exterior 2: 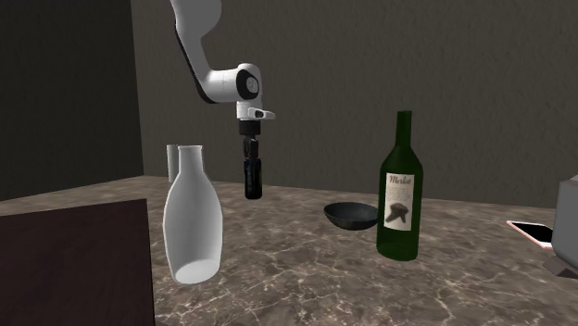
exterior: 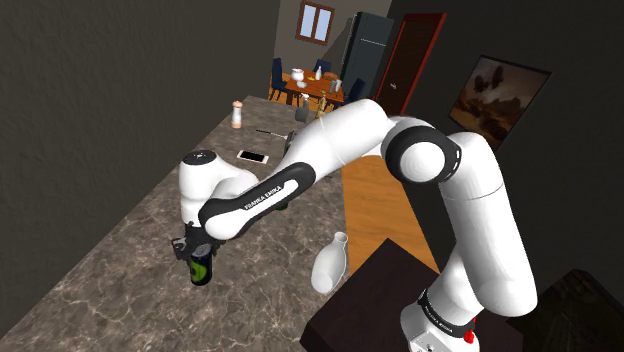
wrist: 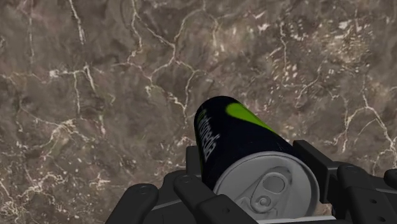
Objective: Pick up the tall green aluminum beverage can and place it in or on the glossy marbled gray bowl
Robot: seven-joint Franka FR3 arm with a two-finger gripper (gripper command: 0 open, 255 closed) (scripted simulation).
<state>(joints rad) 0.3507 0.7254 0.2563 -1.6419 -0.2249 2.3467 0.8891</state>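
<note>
Grips the can [exterior 2: 252, 176] by its upper part and holds it upright: black, with a green patch, pull-tab end toward the wrist. Does so with the gripper [exterior 2: 251, 153] closed on it, one of the fingers [wrist: 318, 167] pressed to each side of the can's wall. Hangs it over the worktop [exterior: 110, 270], toward the near end in the shoulder view, roughly midway between the wall edge and the edge by the stand. Seems to have it clear of the stone rather than standing on it, though hard to be sure of the gap.

Done with the grasp, then, and by the look of it with the lift, or nearly so. Left to do: carry across to the bowl [exterior 2: 350, 216], lower, let go. Sits dark, shallow and empty on the worktop, well apart from the can, to its right in the second exterior view and toward the back edge. Shows no obstacle along that line.

Worth minding past the bowl: a wine bottle [exterior 2: 400, 194] just beside it, nearer the camera and tall enough to be clipped on an overshoot. On the can's other side, toward the front edge, a white bottle [exterior 2: 193, 227], out of the likely path.
</note>
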